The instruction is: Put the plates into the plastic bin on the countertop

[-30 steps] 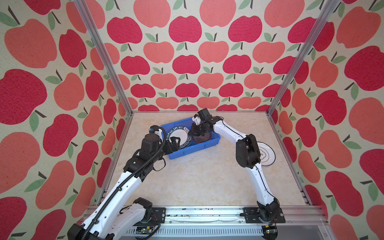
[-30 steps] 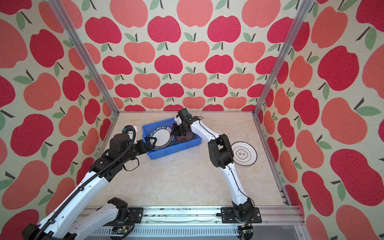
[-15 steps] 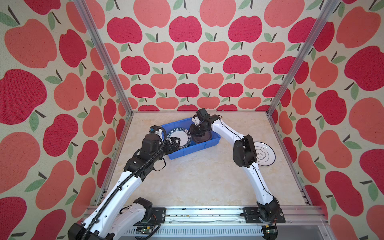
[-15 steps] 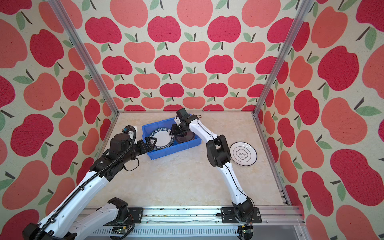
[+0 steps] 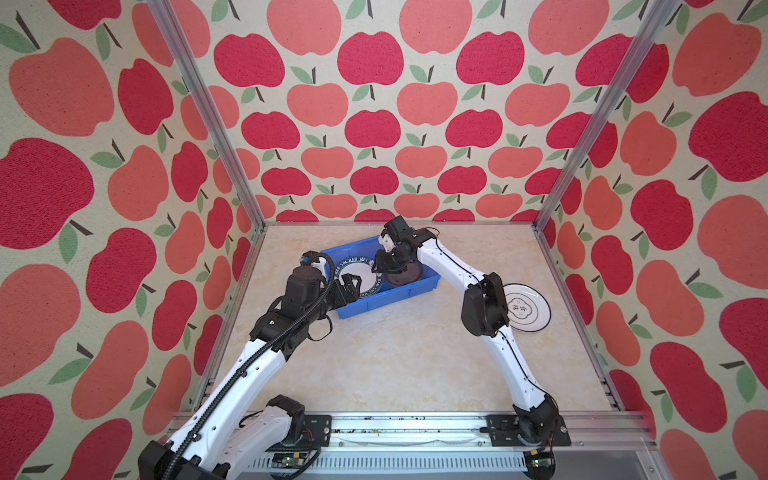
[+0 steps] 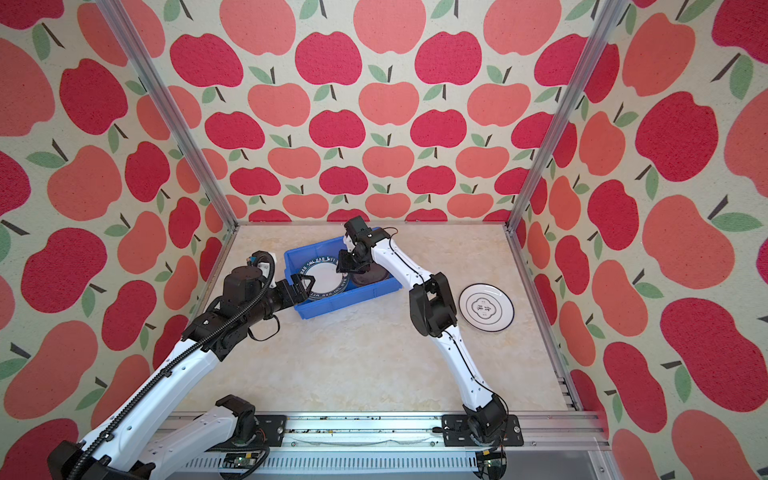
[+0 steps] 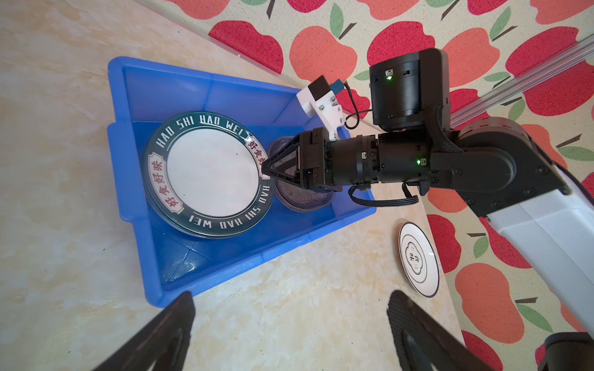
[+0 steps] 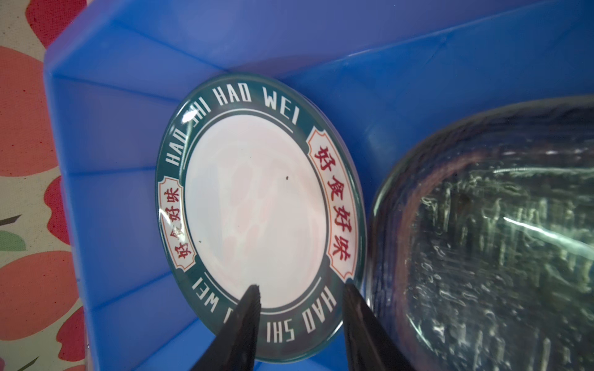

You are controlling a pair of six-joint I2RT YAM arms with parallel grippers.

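The blue plastic bin (image 5: 386, 305) sits on the countertop (image 5: 407, 357). In its left half lies a stack of green-rimmed plates (image 8: 257, 199); dark brown glass plates (image 8: 498, 241) are stacked in its right half. A white plate with a centre emblem (image 5: 525, 307) lies on the countertop to the right, outside the bin. My right gripper (image 8: 302, 286) hangs open just above the green rim, beside the glass stack, with nothing between its fingers. My left gripper (image 7: 291, 295) is open and empty over the countertop at the bin's near left corner.
Apple-patterned walls with aluminium posts (image 5: 208, 124) close in three sides. The bin stands close to the back left corner. The right arm's dark elbow (image 5: 482, 307) hangs over the emblem plate's left edge. An aluminium rail (image 5: 395, 432) runs along the front.
The right gripper's jaws have parted over the bin, and that arm's elbow has swung slightly left. The left arm has stayed put.
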